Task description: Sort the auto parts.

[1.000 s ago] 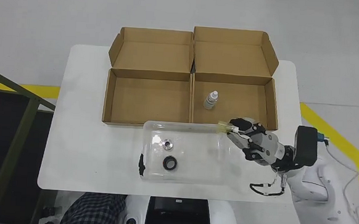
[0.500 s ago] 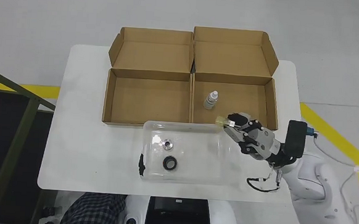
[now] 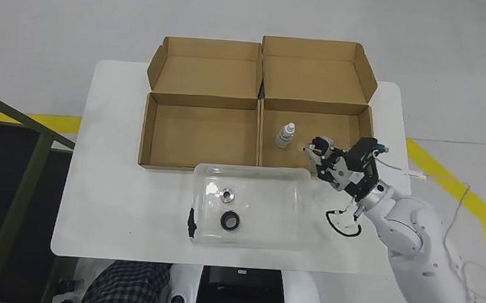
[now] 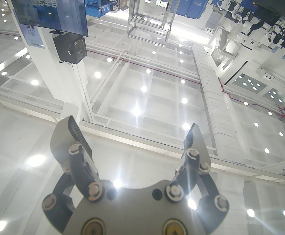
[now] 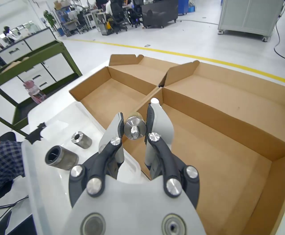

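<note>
Steel stepped pin, round and shiny, is pinched in right gripper over the corrugated cardboard box wall. Two dull cylindrical bushings sit beside the gripper in clear plastic tray. Left gripper is spread.

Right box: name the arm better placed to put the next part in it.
Right. The right gripper is shut on a metal part by the near wall of the right box. The left gripper is open, holds nothing and points at the ceiling.
</note>
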Robot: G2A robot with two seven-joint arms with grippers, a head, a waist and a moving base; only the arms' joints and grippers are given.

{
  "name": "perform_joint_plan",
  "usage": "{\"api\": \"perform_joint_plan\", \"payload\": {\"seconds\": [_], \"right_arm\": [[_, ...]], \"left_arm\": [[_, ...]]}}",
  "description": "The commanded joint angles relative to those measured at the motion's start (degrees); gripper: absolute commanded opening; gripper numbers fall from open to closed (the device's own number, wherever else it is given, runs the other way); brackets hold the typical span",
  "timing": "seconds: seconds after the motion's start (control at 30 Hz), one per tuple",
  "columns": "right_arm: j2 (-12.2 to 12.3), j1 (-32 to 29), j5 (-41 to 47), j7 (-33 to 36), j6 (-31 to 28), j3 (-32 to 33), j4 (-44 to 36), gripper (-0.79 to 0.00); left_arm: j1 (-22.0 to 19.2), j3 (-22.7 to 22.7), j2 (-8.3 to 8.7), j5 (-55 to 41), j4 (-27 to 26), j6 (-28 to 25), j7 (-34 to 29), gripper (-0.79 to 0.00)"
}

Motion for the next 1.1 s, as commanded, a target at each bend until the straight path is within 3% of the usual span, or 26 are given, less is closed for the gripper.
{"api": "perform_joint_plan", "payload": {"seconds": [0.0, 0.5, 1.0, 1.07], "right_arm": [[-0.14, 1.15, -1.56, 1.09, 1.83, -0.86, 0.56, -0.785], [-1.36, 9.41, -9.1, 9.88, 11.27, -6.42, 7.41, -0.785], [-2.46, 14.68, -11.94, 16.69, 12.82, -10.89, 13.0, -0.785], [-2.62, 15.24, -12.0, 17.03, 12.82, -11.39, 13.56, -0.727]], "left_arm": [[0.0, 0.0, 0.0, 0.0, 0.0, 0.0, 0.0, 0.0], [0.0, 0.0, 0.0, 0.0, 0.0, 0.0, 0.0, 0.0], [0.0, 0.0, 0.0, 0.0, 0.0, 0.0, 0.0, 0.0], [0.0, 0.0, 0.0, 0.0, 0.0, 0.0, 0.0, 0.0]]}}
